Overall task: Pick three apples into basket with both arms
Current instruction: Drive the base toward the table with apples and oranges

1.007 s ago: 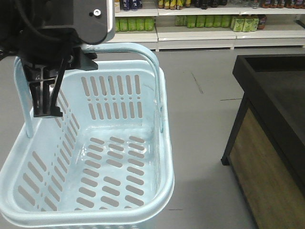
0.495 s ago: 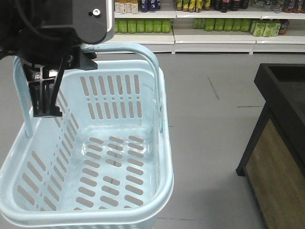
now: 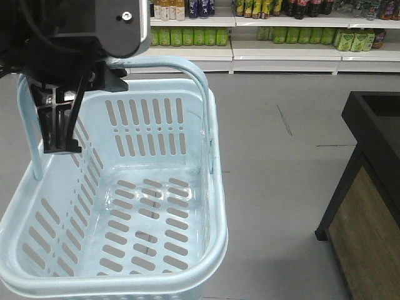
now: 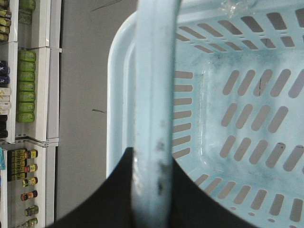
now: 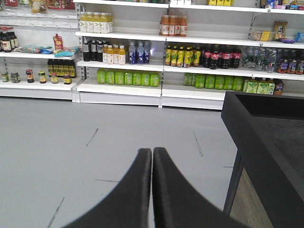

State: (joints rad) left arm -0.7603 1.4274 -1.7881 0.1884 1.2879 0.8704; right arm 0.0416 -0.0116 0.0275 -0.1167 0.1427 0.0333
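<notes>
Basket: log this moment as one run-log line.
left gripper: shut on basket handle | right gripper: shut, empty | basket: empty | apples: none in view

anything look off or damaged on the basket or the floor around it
Only wear. The handle of the basket carries dark scuffs right where the left gripper clamps it, and the inside wall looks clean in the left wrist view. The grey floor has a few dark scratches. Nothing spilled or broken.

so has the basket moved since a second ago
Yes: the basket has shifted left, away from the black counter, though it holds its place in frame.
</notes>
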